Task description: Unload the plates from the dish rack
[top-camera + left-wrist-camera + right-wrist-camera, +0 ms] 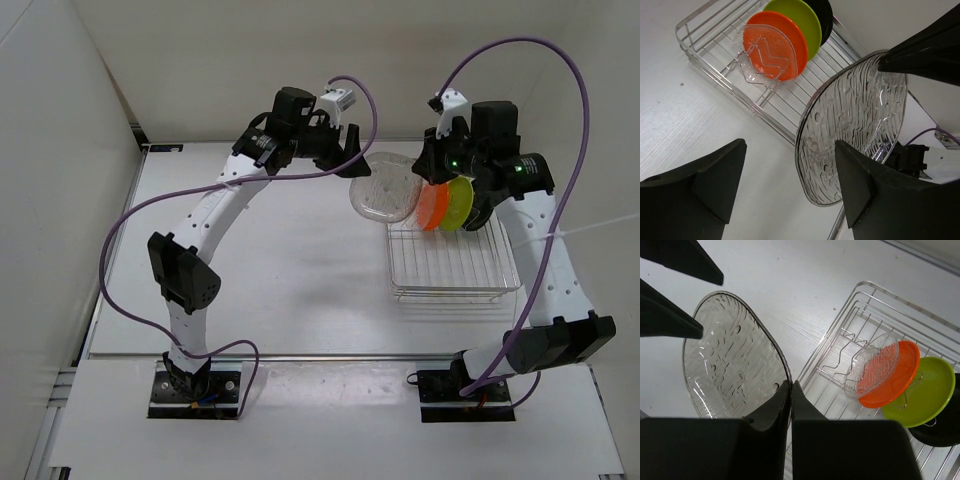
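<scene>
On the table (280, 260), the dish rack (450, 275) is set on the right arm's side. The clear plate (385, 188) is held in the air just off the rack's far left corner, on edge and tilted, between the two arms. One side of its rim is pinched by the right end effector (791, 387), whose fingers are shut on it. The opposite rim is straddled by the left end effector (790, 145), whose fingers are spread wide, one to each face of the plate. A handover is judged to be in hand, and it turns on that rim lying between the left fingers, closer to one than the other. Whether either finger touches the plate cannot be told. The orange plate (900, 375), the yellow-green plate (925, 390) and the black plate (945, 432) are stood in a row at the rack's far end, nearer the right arm. The black plate is largely hidden behind the others, and from above it is covered by the right arm. A clear piece (872, 365) is leant before the orange plate; whether it is a further plate is hard to make out.
</scene>
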Available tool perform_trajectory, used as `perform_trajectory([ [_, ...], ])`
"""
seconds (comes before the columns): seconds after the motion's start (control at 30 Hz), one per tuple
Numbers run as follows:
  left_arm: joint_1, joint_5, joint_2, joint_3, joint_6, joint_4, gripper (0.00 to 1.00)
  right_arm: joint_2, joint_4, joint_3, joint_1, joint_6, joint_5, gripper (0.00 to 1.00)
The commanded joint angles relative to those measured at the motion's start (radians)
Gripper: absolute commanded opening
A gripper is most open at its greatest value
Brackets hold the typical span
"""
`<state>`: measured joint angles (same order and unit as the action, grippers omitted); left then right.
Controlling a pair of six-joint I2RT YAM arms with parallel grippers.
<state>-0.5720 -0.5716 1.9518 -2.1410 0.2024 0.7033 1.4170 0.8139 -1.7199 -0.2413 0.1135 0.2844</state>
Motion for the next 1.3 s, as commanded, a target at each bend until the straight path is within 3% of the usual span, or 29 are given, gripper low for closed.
perform_trajectory([
  [0.0,-0.012,-0.036,-0.031,-0.005,0.008,-0.011,0.82,-0.007,-0.039,-0.066,0.011,-0.028,0.056,0.00],
  [0.17,-0.012,-0.036,-0.031,0.029,0.008,-0.011,0.70,-0.007,-0.039,-0.087,0.020,-0.028,0.047,0.00],
  [0.3,-0.022,-0.025,-0.031,0.039,0.008,-0.021,0.49,-0.007,-0.039,-0.076,0.020,-0.028,0.024,0.00],
  [0.5,-0.022,0.044,-0.040,0.029,-0.012,-0.012,0.47,0.002,-0.048,-0.058,0.020,-0.028,-0.013,0.00],
  [0.6,-0.022,0.055,-0.050,0.029,-0.021,-0.011,0.29,0.002,-0.048,-0.058,0.020,-0.028,-0.013,0.00],
  [0.63,-0.022,0.064,-0.050,0.029,-0.021,-0.011,0.11,0.002,-0.048,-0.049,0.020,-0.028,-0.013,0.00],
  [0.7,-0.022,0.064,-0.050,0.039,-0.021,-0.011,0.11,0.002,-0.048,-0.049,0.020,-0.037,-0.001,0.02],
  [0.73,-0.031,0.064,-0.050,0.049,-0.021,-0.011,0.11,0.002,-0.048,-0.040,0.020,-0.037,-0.001,0.06],
  [0.83,-0.031,0.075,-0.059,0.098,-0.021,-0.021,0.11,0.002,-0.048,-0.017,0.020,-0.037,0.013,0.49],
  [0.87,-0.031,0.099,-0.071,0.113,-0.021,-0.021,0.11,0.002,-0.048,-0.017,0.020,-0.028,0.013,0.58],
  [0.93,-0.020,0.108,-0.080,0.165,-0.031,-0.033,0.11,0.002,-0.048,-0.004,0.020,-0.028,-0.022,0.98],
  [1.1,0.064,0.118,-0.112,0.324,-0.015,-0.074,0.11,0.002,-0.068,0.005,0.020,-0.028,-0.198,1.00],
  [1.27,0.184,0.105,-0.113,0.499,0.086,-0.165,0.11,0.002,-0.068,0.026,0.042,-0.028,-0.263,1.00],
])
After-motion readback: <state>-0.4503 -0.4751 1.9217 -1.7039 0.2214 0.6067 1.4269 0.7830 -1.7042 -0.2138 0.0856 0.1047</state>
